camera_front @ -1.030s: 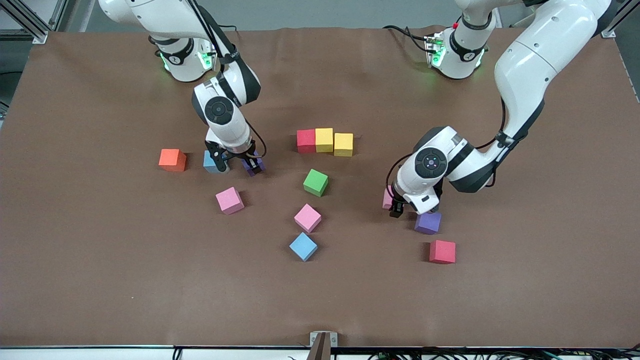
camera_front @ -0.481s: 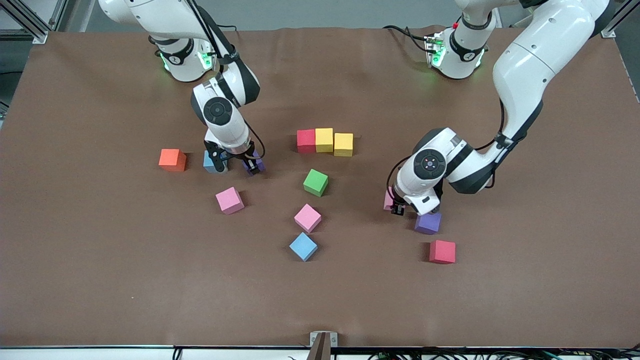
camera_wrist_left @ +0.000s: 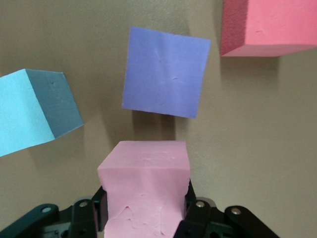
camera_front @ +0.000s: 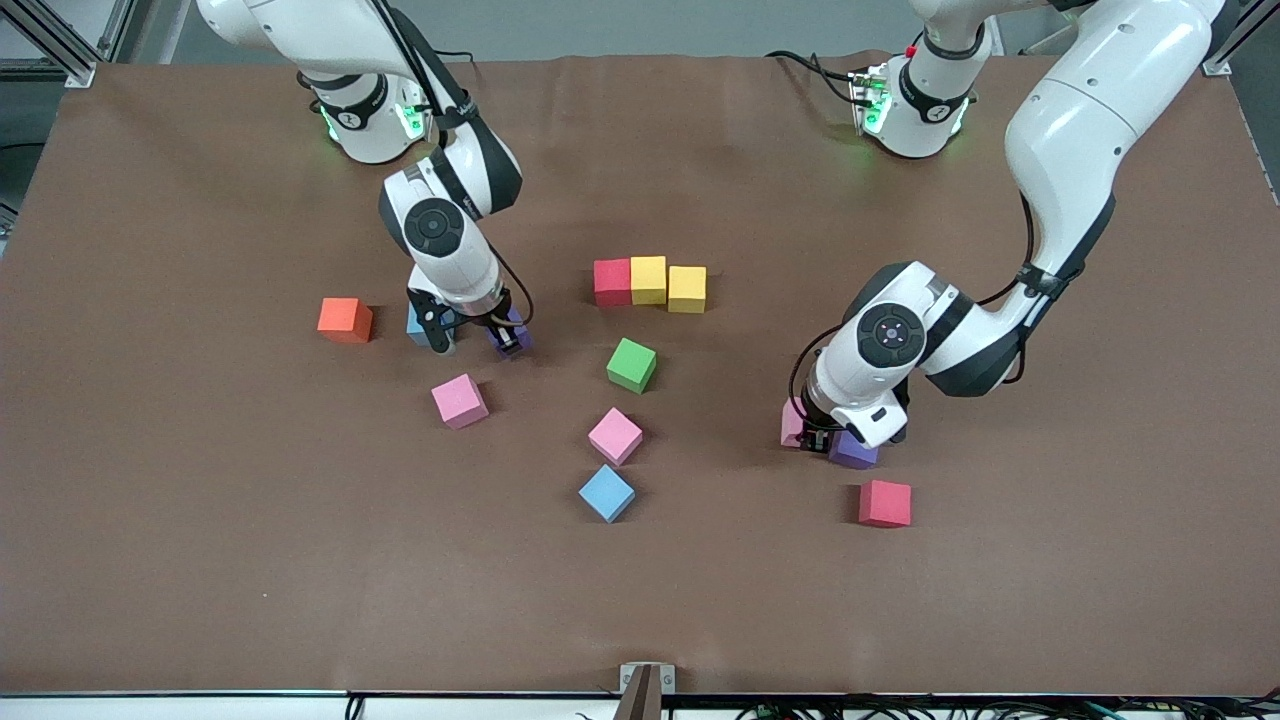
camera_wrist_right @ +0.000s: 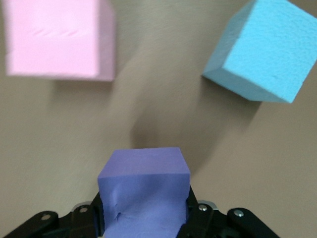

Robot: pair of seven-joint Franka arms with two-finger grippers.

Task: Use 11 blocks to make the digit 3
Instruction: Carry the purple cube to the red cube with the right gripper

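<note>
Closest to the front camera a red block [camera_front: 885,503] lies toward the left arm's end, with a light blue block [camera_front: 606,493] near the table's middle and a pink block [camera_front: 615,436] touching it at about one o'clock. The left gripper [camera_wrist_left: 144,210] is down by the red block's ten o'clock — its jaws clamped on a pink cube [camera_wrist_left: 145,191], with a purple block [camera_front: 855,452] just beside it. Farther up sit another pink block [camera_front: 460,401] and a green block [camera_front: 631,364]. The right gripper [camera_wrist_right: 143,210] has its jaws clamped on a purple cube [camera_wrist_right: 143,196], with a second blue cube [camera_front: 418,322] beside it and an orange cube [camera_front: 345,320] at that cube's nine o'clock. Farthest, a red, yellow, yellow row [camera_front: 650,283] touches edge to edge — the only piece of the digit 3 so far.
</note>
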